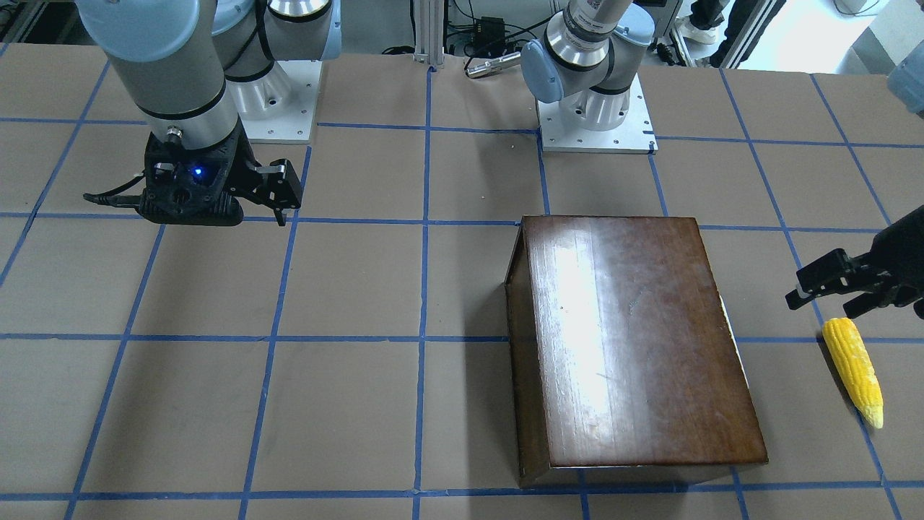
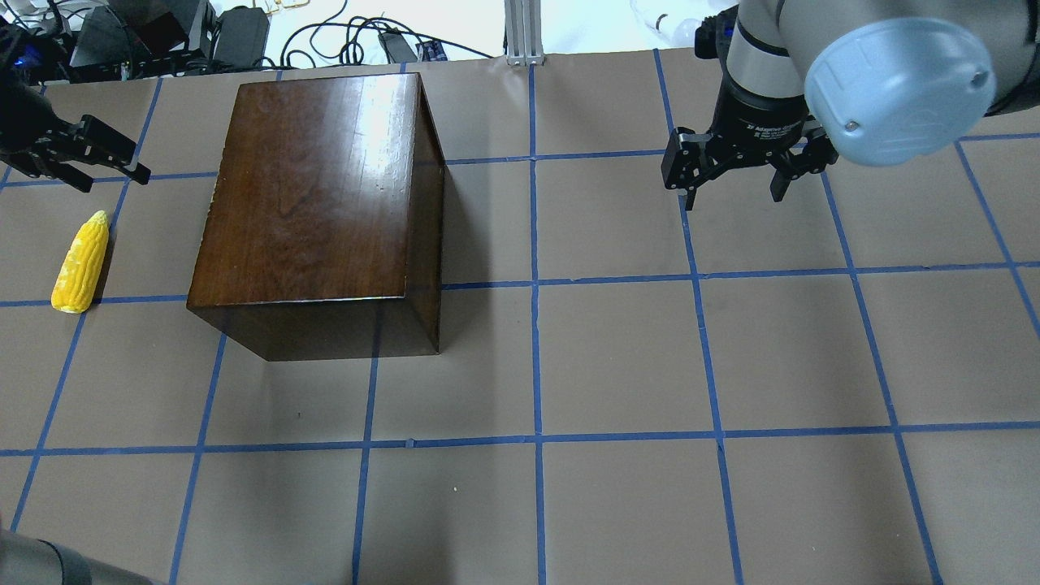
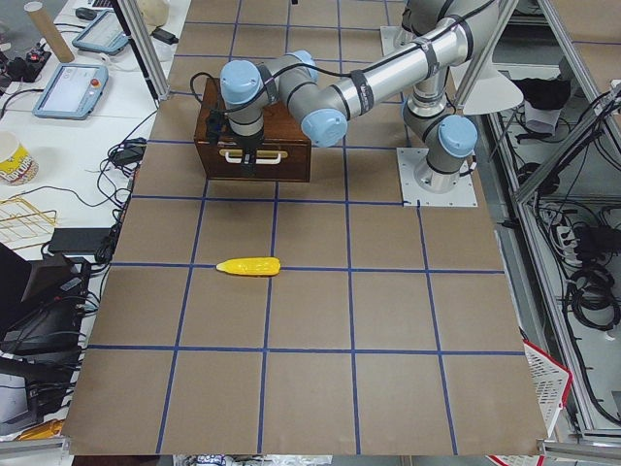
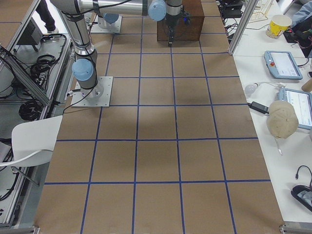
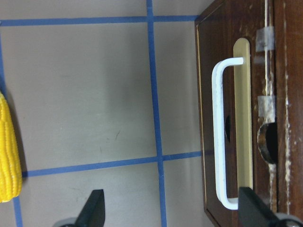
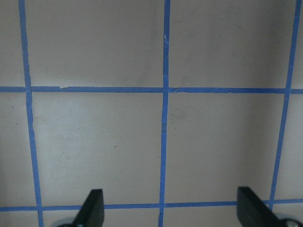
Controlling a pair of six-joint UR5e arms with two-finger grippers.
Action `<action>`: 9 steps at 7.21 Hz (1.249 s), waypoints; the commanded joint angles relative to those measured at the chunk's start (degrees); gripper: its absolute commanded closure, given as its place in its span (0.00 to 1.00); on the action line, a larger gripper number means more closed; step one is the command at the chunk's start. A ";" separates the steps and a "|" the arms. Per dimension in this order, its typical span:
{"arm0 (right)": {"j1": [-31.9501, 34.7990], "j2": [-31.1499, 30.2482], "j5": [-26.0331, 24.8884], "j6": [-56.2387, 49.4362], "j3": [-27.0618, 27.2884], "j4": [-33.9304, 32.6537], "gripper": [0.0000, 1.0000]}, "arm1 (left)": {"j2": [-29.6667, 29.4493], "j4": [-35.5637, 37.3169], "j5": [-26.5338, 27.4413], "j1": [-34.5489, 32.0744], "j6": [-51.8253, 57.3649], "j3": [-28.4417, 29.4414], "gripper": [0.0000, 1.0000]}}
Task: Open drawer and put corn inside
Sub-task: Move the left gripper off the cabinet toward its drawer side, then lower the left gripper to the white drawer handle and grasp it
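Observation:
The dark-brown wooden box (image 2: 317, 187) stands on the table's left half. Its drawer (image 5: 236, 118) is shut; the worn front panel with a white handle (image 5: 219, 137) faces the robot's left and also shows in the exterior left view (image 3: 254, 160). The yellow corn (image 2: 81, 262) lies on the table left of the box, apart from it, and shows at the left wrist view's edge (image 5: 9, 151). My left gripper (image 2: 118, 180) is open and empty, hovering between corn and drawer front, just beyond the corn's tip. My right gripper (image 2: 731, 199) is open and empty over bare table, far right of the box.
The table is brown paper with a blue tape grid (image 2: 536, 284). The arm bases (image 1: 595, 108) stand at the robot's side. Cables and gear (image 2: 162, 41) lie beyond the far edge. Bare table spreads around the box on the right and near sides.

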 commanded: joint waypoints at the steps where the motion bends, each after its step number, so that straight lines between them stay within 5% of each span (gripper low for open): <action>1: 0.00 0.00 0.00 0.00 0.00 -0.09 0.00 | -3.45 1.25 -2.63 0.04 1.09 0.03 0.00; 5: 0.00 0.00 0.09 0.00 0.00 -0.09 0.00 | -6.36 0.46 -8.86 0.04 4.17 -2.41 0.00; 9: 0.00 0.00 0.09 0.00 0.00 0.00 0.00 | -6.45 0.46 -8.87 0.12 4.08 -4.53 0.00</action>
